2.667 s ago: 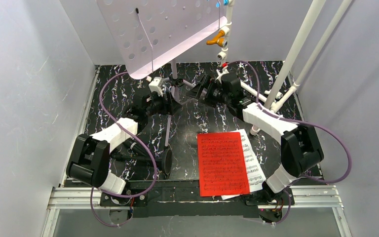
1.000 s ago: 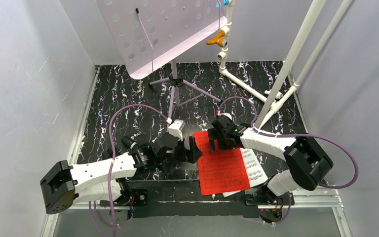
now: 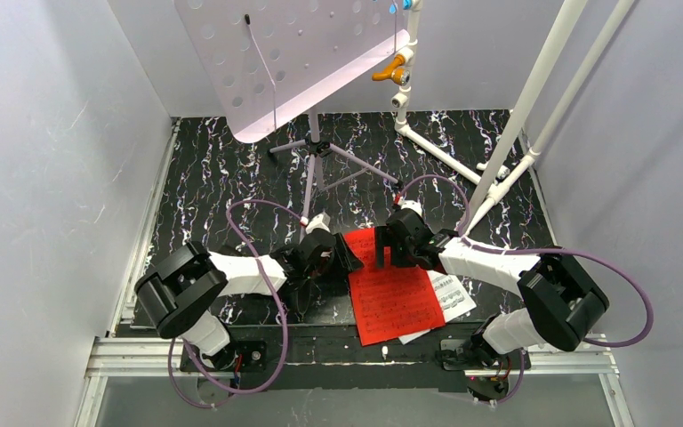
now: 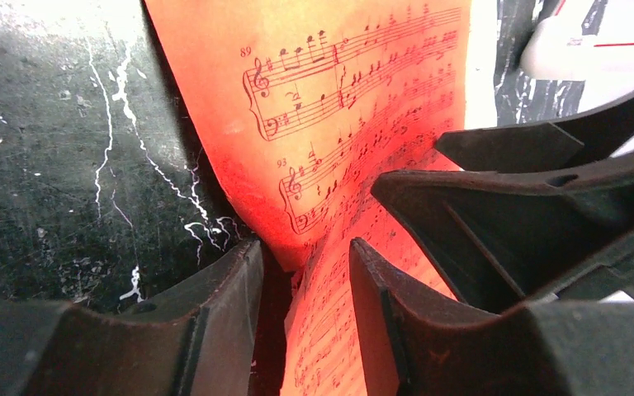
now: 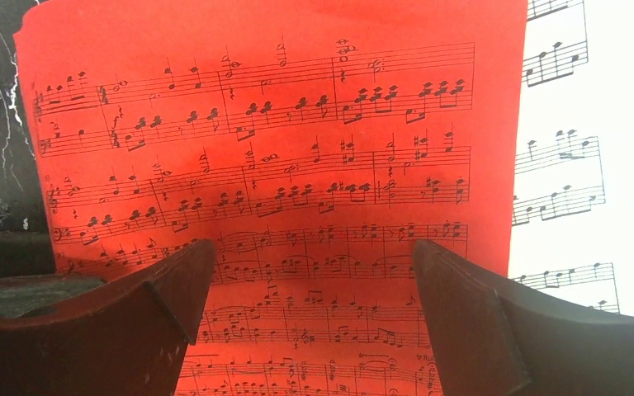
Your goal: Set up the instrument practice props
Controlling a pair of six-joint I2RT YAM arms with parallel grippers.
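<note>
The red sheet-music page [image 3: 396, 298] lies near the table's front and partly covers a white page [image 3: 455, 298]. My left gripper [image 3: 349, 258] is at the red page's left edge. In the left wrist view that edge [image 4: 338, 99] curls up between my left gripper's [image 4: 301, 276] narrowed jaws, with a dark gap still beside it. My right gripper [image 3: 393, 252] stands open over the page's far end, its fingers wide apart above the red page [image 5: 281, 124], the white page [image 5: 570, 148] to the side. The lilac music stand [image 3: 293, 53] rises at the back on tripod legs [image 3: 316, 156]. The microphone is hidden.
A white pipe frame [image 3: 534, 98] with an orange tap [image 3: 391, 67] runs along the back right. Grey walls close in the black marbled table [image 3: 222, 178] on both sides. The right gripper's black fingers [image 4: 545, 190] sit close to my left gripper.
My left arm has drawn in, bringing its gripper to the red page's left edge, and its jaws have narrowed. The red page has turned slightly. The right gripper has come down over the page.
</note>
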